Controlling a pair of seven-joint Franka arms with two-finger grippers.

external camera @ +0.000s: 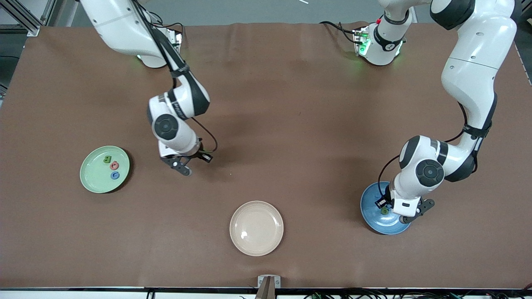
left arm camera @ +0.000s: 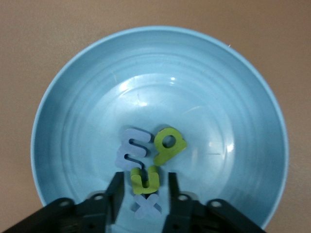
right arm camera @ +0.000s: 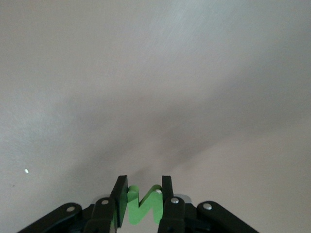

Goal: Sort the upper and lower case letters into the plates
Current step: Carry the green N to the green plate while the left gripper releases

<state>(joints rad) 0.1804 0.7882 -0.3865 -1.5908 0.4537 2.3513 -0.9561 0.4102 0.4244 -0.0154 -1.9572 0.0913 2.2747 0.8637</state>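
My right gripper [external camera: 183, 168] is shut on a green capital N [right arm camera: 142, 206] and holds it over bare table beside the mint green plate [external camera: 93, 176]. That plate holds a green letter [external camera: 107, 159], a pinkish-red letter [external camera: 114, 165] and a blue letter [external camera: 115, 175]. My left gripper [left arm camera: 145, 187] is open, low over the blue plate [left arm camera: 73, 97]. Its fingers stand apart on either side of a green n [left arm camera: 145, 178] and a blue x [left arm camera: 146, 207]. A blue m [left arm camera: 132, 151] and a green q-like letter [left arm camera: 169, 143] lie beside them in the blue plate.
An empty cream-beige plate [external camera: 256, 228] sits nearest the front camera, midway between the two other plates. The brown table mat [external camera: 291, 124] spreads around all three plates.
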